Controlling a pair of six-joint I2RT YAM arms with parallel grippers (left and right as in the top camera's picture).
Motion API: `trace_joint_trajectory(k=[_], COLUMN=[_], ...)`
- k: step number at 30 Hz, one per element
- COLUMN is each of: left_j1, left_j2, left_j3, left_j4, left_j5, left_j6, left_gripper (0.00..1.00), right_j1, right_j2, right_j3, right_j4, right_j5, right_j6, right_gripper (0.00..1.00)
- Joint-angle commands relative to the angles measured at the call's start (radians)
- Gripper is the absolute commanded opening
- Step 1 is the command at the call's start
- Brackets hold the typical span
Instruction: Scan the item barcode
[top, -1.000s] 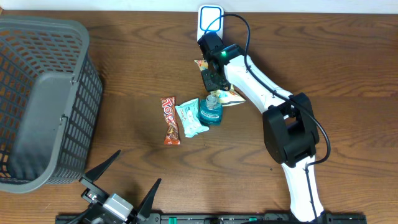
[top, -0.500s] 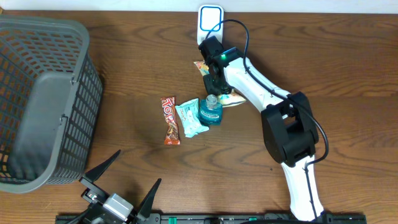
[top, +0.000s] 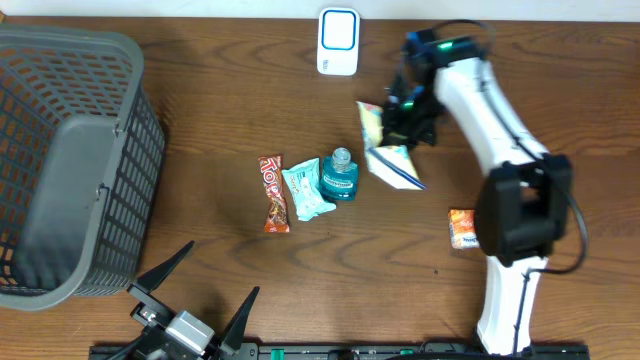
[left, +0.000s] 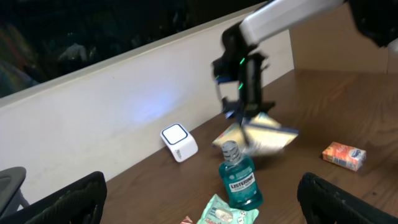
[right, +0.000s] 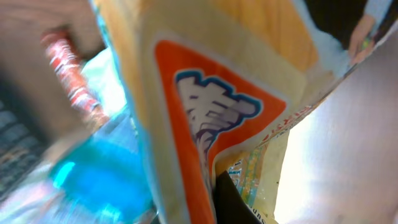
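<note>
Right of centre in the upper half of the overhead view, the snack bag (top: 392, 160) hangs tilted from the right end effector (top: 405, 128), whose jaws are closed tight on the bag's upper edge. In the left wrist view the bag sits just behind and above the cap of the mouthwash bottle (left: 240, 180), lifted off the desk (top: 200, 120). The right wrist camera is filled by the bag's yellow face with its orange triangle and blue lettering; the print is too blurred to read.

The white scanner (top: 338, 42) stands at the top edge of the overhead frame, up and to the left of the bag and apart from it. The bottle lies just left of the bag, touching a teal packet (top: 305, 190), with a red candy bar (top: 273, 193) beside that. A small orange box (top: 462, 228) lies to the lower right, next to the right arm. A grey basket (top: 60, 160) fills the left side. At the bottom edge, the left end effector (top: 205, 290) rests with its jaws spread fully wide, holding nothing.
</note>
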Motion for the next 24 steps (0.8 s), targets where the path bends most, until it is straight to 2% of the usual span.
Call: trace_joint_trajectory(k=[1,2,5,11,16,24], left_j1=[0.001,0.001,0.001,0.001,0.001,0.001], left_j2=[-0.008,-0.008,-0.008,-0.008,-0.008,-0.008], left_j3=[-0.004,-0.004,-0.004,-0.004,-0.004,-0.004], left_j4=[0.003,0.003,0.002,0.002,0.002,0.002], left_j5=[-0.002,-0.002,-0.002,-0.002,-0.002,-0.002], left_j6=[0.017,0.017,0.017,0.017,0.017,0.017], left_gripper=[0.98,0.98,0.98,0.98,0.98,0.98], right_j1=[-0.043,-0.058,-0.074,-0.036,-0.043,-0.046], right_j2=[-0.044,-0.044,-0.056,-0.061,-0.061,-0.061], right_j3=[0.023,0.019,0.010,0.010,0.010,0.010], right_j4=[-0.175,-0.235,-0.235,-0.235,-0.234,-0.234], right_j5=[-0.300,-0.311,-0.386,-0.579,-0.499,-0.491], right_j6=[0.047,0.089,0.107,0.263,0.310,0.346], right_gripper=[0.02,0.02,0.01,0.01,0.01,0.01])
